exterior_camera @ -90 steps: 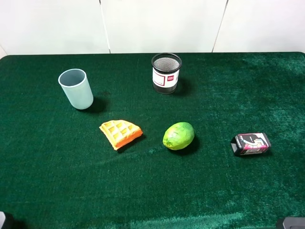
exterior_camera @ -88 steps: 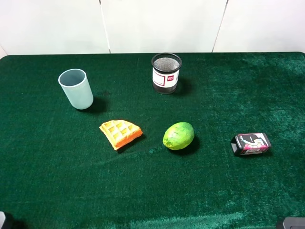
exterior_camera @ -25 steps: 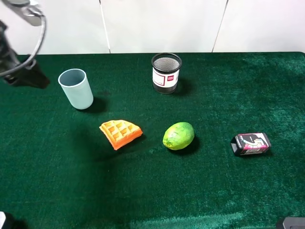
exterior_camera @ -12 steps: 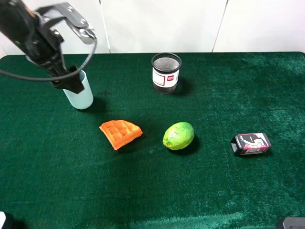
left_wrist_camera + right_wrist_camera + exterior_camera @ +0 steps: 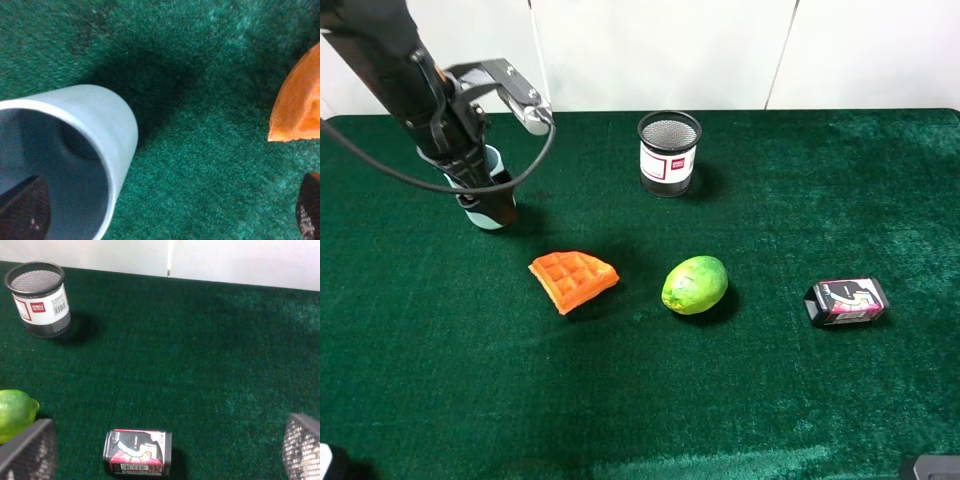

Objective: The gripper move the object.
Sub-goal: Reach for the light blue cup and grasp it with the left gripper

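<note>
The plain pale blue plastic cup (image 5: 107,120) stands upright at ten o'clock on the green bench (image 5: 620,400). My black-fingered left hand (image 5: 485,195) is spread, one finger inside the rim and one outside. I judge it best to sink lower, then pinch the wall gently so the cup doesn't tip.

On the left wrist view the pale blue cup (image 5: 107,125) ran off the frame, so I saw only part of its rim and wall. The left gripper's fingers (image 5: 25,207) showed only as dark blurred corners, one inside the cup's mouth, and the orange waffle (image 5: 300,105) was cut by the edge too. From the high camera the left gripper (image 5: 480,190) covered most of the cup, and its arm (image 5: 390,60) left the frame. On the right wrist view the lime (image 5: 15,412) was partly cut off, the right gripper's fingers (image 5: 30,450) were blurred, and the small print on the box (image 5: 137,452) was beyond reading
</note>
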`<state>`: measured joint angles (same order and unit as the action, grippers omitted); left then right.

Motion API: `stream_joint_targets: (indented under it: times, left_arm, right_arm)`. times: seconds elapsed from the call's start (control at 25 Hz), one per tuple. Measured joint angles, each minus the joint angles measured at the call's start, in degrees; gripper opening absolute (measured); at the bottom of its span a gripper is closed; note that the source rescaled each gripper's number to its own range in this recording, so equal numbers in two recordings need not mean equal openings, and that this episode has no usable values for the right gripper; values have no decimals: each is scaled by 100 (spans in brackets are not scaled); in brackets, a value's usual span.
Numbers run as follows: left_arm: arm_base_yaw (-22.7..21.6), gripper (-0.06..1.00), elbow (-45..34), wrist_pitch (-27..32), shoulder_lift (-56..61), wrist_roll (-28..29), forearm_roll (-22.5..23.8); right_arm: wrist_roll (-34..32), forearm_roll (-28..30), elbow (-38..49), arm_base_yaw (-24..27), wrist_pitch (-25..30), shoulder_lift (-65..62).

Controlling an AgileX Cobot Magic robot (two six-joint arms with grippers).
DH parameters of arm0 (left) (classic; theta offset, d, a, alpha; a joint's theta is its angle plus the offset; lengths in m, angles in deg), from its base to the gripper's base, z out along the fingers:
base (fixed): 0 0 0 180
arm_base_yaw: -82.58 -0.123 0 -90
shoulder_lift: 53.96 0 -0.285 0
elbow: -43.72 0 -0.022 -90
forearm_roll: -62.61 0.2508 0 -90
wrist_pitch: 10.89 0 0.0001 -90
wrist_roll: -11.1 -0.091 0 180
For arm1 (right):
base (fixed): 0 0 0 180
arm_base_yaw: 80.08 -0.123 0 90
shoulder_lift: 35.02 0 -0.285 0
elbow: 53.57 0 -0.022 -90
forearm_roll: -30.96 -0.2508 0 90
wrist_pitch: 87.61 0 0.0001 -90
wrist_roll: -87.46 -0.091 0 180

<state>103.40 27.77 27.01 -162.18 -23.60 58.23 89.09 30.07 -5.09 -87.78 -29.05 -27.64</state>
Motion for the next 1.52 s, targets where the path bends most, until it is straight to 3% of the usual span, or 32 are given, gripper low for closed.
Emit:
stream_joint_targets:
  times: [0.32,0.48,0.76,1.32,1.52]
  left_arm:
    - [0,95,0,-291,-295,0,49]
    - [0,89,0,-373,-433,0,158]
    - [0,70,0,-487,-481,0,169]
    - [0,19,0,-531,-481,0,175]
    - [0,7,0,-531,-481,0,175]
  right_arm:
    - [0,0,0,0,0,0]
    - [0,0,0,0,0,0]
    - [0,0,0,0,0,0]
    - [0,0,0,0,0,0]
    - [0,0,0,0,0,0]
